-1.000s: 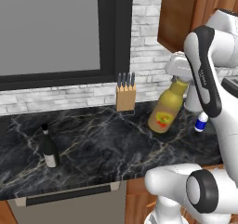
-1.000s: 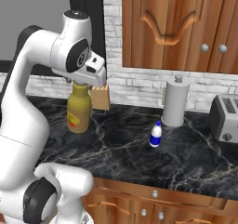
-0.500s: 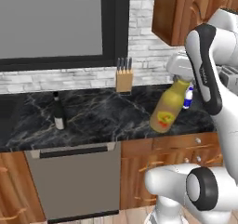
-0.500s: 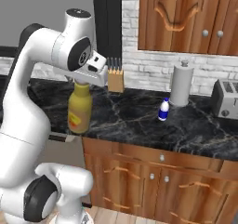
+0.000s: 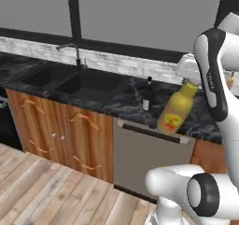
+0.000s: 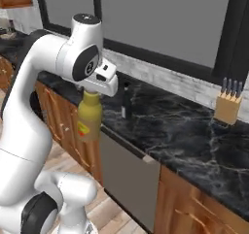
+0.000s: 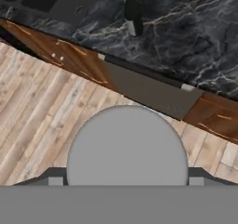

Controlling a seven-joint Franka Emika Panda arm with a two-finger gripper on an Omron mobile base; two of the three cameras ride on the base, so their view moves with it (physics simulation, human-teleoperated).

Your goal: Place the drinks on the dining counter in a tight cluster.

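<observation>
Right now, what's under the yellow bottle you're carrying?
The yellow bottle hangs from the gripper off the counter edge, cabinet fronts behind it. In the hand view its grey cap hides what is directly below; around it, wood floor.

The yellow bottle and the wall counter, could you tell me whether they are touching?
Apart. In the right base view the yellow bottle hangs from the gripper, out past the wall counter's edge, over the floor.

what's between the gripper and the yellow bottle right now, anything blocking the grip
Nothing visible. The gripper is shut on the grey cap of the mustard-yellow bottle, which hangs off the floor in front of the wall counter. The dining counter isn't in view, so that path can't be judged.
</observation>
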